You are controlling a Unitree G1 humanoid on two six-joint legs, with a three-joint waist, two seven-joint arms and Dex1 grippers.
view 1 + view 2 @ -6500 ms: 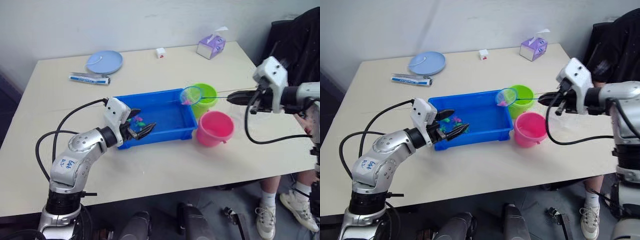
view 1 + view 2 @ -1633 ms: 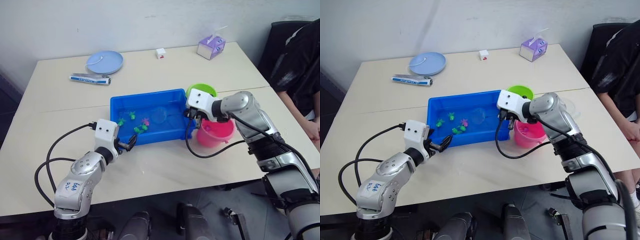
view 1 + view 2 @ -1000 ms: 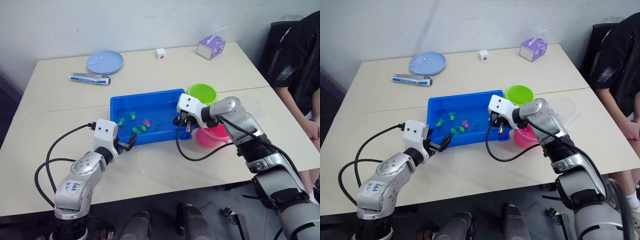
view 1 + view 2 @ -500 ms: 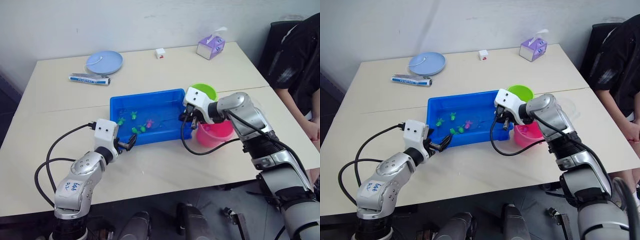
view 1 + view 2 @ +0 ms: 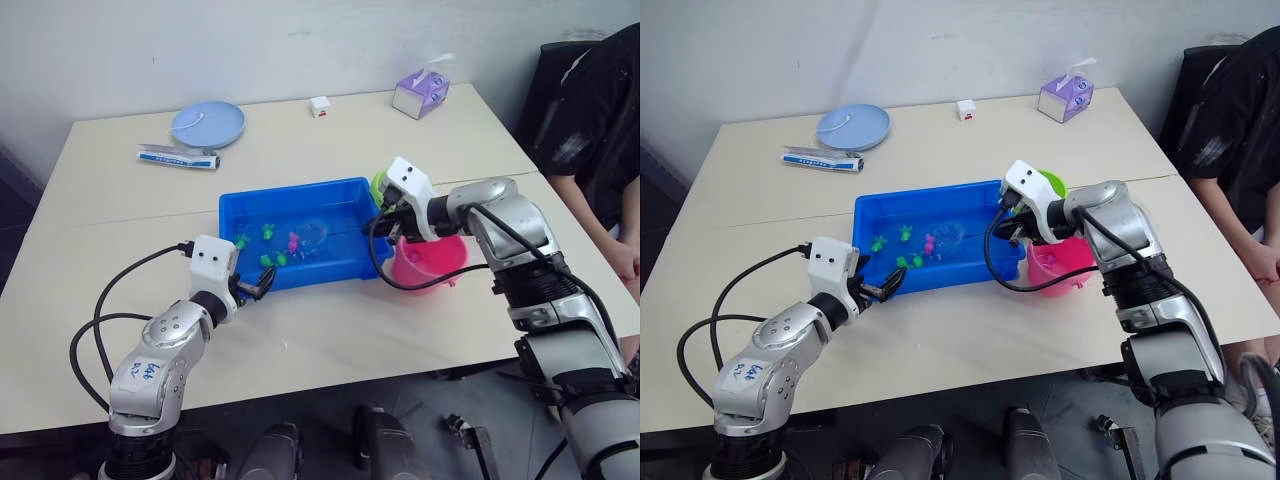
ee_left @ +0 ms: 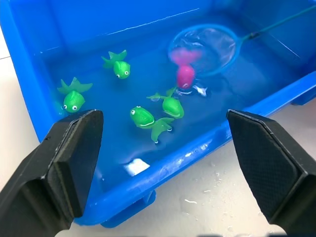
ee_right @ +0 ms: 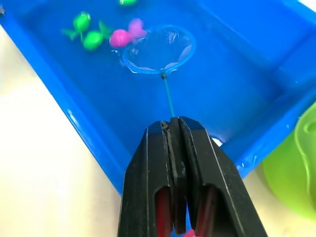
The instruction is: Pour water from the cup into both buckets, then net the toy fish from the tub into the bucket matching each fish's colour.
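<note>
The right gripper has its two black fingers pressed together on the thin handle of the net, which runs straight out from the fingertips to the blue-rimmed hoop lying low in the water of the tub. Just past the hoop's rim, on the side away from the fingers, a pink fish sits touching or nearly touching the rim, its tail overlapping the hoop; two green fish lie close together beyond it, farther from the fingertips. In the left wrist view the pink fish appears at the hoop's edge, with its tail under the netting. The left gripper hangs just outside the tub's near wall with its fingers spread wide apart, holding nothing; ahead of and between them float four green fish, two close to the fingertips side by side, one farther in, and one off toward the tub's end wall. Beside the right gripper, behind its fingers, stand the pink bucket and the lime green bucket, both just beside the tub's end. Behind the pink bucket, partly hidden by the right arm, sits the clear cup
</note>
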